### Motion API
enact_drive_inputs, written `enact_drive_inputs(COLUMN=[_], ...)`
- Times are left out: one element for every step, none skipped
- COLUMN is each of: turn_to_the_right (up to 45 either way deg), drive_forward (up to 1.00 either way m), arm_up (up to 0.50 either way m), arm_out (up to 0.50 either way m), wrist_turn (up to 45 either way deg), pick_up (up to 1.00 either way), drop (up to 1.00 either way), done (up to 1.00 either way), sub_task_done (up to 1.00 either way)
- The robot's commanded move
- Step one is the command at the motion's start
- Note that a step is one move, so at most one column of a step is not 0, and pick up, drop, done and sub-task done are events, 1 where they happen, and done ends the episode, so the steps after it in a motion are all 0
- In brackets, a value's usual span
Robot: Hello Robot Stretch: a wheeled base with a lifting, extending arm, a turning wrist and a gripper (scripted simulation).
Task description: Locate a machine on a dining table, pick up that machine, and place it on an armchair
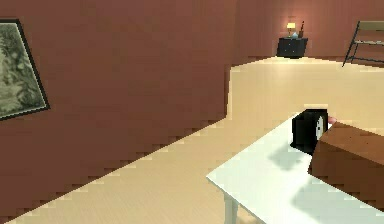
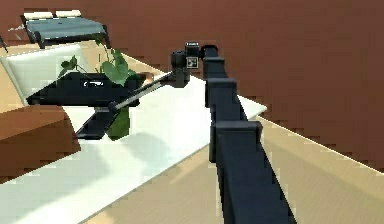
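Note:
On the white table (image 1: 270,185) at the forward view's lower right stands a small black boxy thing with a white face (image 1: 308,130), perhaps the machine. In the arm side view the dark arm (image 2: 240,150) rises over the same white table (image 2: 170,135). My gripper (image 2: 128,99) reaches left from its two white squares. Its fingers lie across a flat black thing (image 2: 65,92) and a leafy green plant (image 2: 108,70). I cannot tell whether the gripper holds anything.
A brown box (image 1: 352,160) sits beside the black thing, and again as a brown box (image 2: 35,140) at the arm side view's left. A framed picture (image 1: 18,70) hangs on the red-brown wall. Far off are a dark nightstand with a lamp (image 1: 291,45), a chair frame (image 1: 366,45) and a bed (image 2: 62,28).

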Motion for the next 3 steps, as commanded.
enact_drive_inputs(turn_to_the_right=[0.0, 0.0, 0.0], drive_forward=[0.0, 0.0, 0.0], arm_up=[0.0, 0.0, 0.0], arm_out=[0.0, 0.0, -0.44], wrist_turn=[-45.0, -9.0, 0.0], pick_up=[0.0, 0.0, 0.0], drop=[0.0, 0.0, 0.0], done=[0.0, 0.0, 0.0], sub_task_done=[0.0, 0.0, 0.0])
